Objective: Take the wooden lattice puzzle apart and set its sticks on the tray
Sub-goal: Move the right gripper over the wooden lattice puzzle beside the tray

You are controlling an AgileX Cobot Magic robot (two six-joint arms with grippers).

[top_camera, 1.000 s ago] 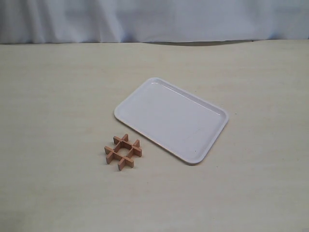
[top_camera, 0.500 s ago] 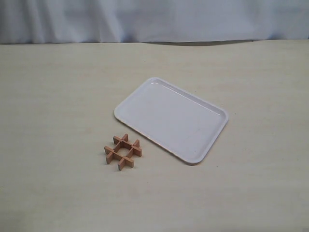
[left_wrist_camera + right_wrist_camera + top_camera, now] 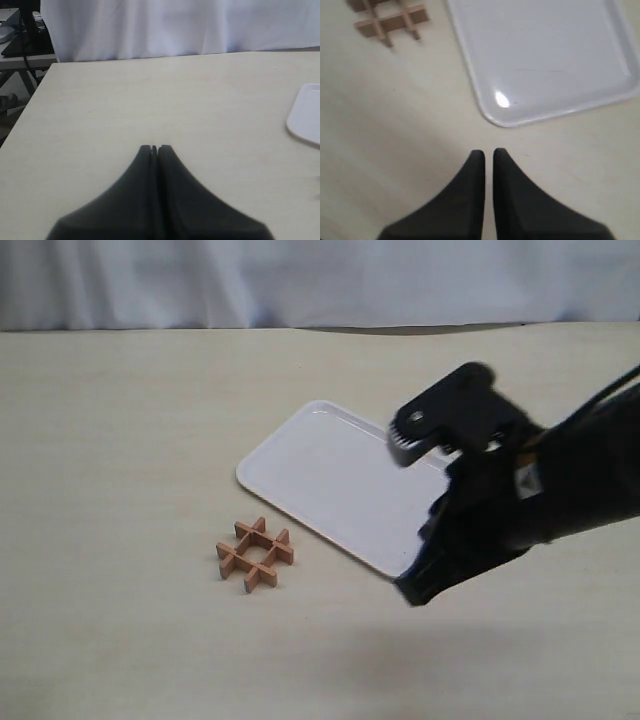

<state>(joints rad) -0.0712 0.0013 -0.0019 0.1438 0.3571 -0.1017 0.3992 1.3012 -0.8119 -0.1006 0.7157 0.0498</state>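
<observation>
Wooden lattice puzzle (image 3: 256,554) sits whole on the table (image 3: 120,440), just left of the tray (image 3: 330,455), its sticks (image 3: 262,540) all interlocked, so we judge everything is left to do. The tray's visible part is bare; the blurred right arm (image 3: 560,485) hides its right end. Right gripper (image 3: 489,151) hovers nearly closed, empty; left gripper (image 3: 154,148), pinched shut, shows only on its wrist view.

The exterior camera looks down across the table (image 3: 120,420) toward the white curtain (image 3: 300,280). The left wrist camera skims low, facing that curtain; the right wrist one stares nearly straight down, close — all share the tray (image 3: 320,470).
</observation>
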